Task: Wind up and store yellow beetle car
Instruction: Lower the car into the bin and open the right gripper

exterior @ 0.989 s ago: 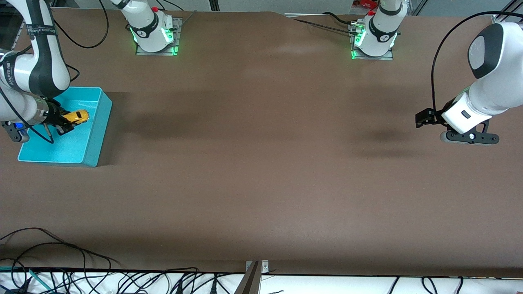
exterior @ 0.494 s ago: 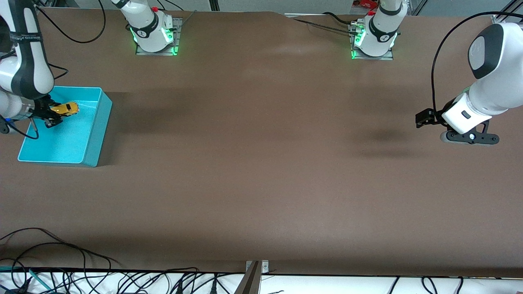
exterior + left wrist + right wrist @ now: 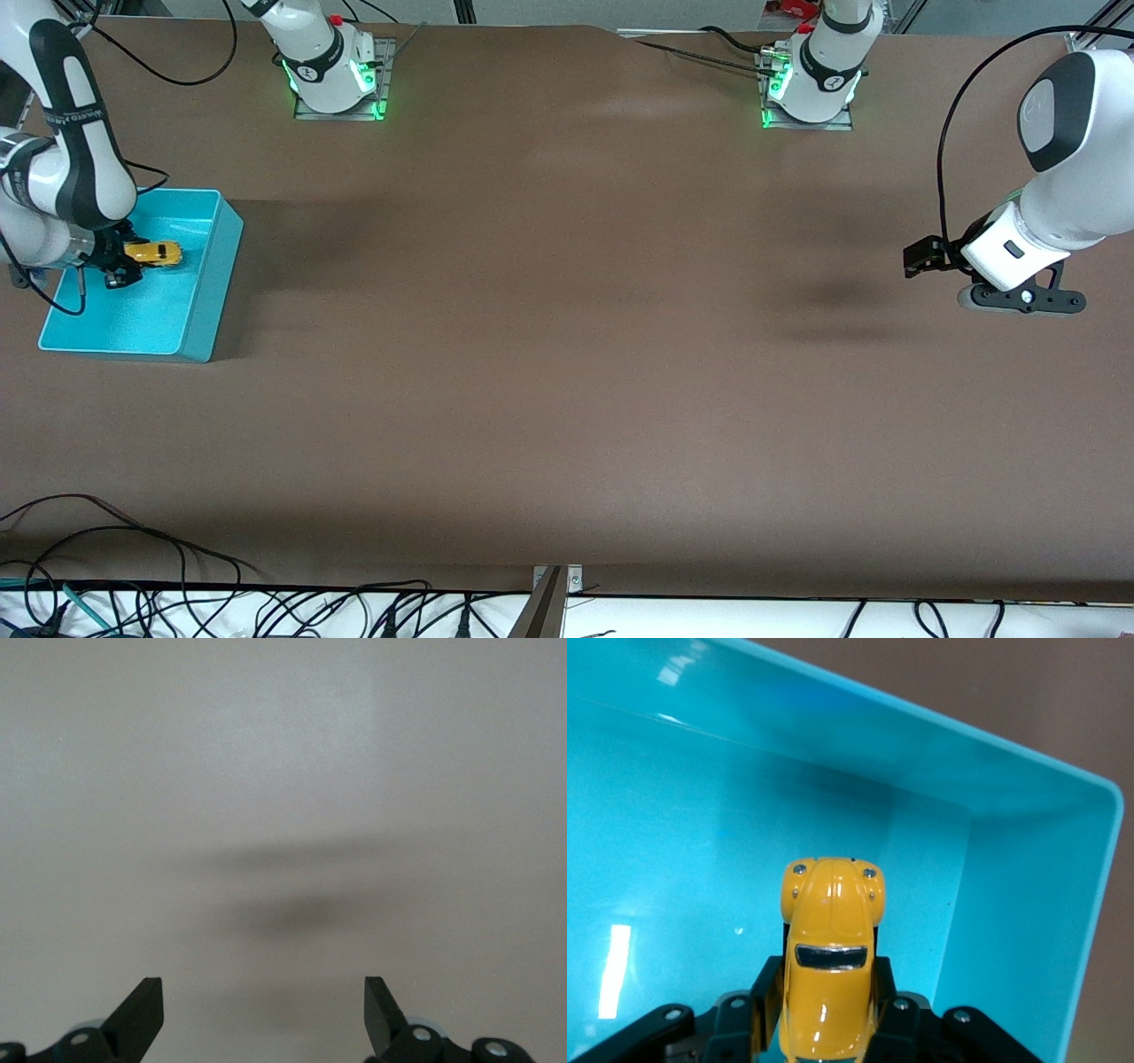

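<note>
Right gripper [image 3: 124, 263] clamped on the yellow beetle car [image 3: 153, 253], low inside the turquoise bin [image 3: 199, 292]; it has dropped since a moment ago. Release crooked and your car may tip against the wall. Left gripper [image 3: 921, 257] waits wide open, empty, over bare desk [image 3: 567, 354]

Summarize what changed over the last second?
The right end effector, shut on the yellow beetle car throughout, carried it over the turquoise bin: first away from the front camera and toward the right arm's end of the table, then part of the way back. The car now looks lower in the bin. No release yet. Unchanged: the bin's position, and the left end effector waiting open over bare table.
</note>
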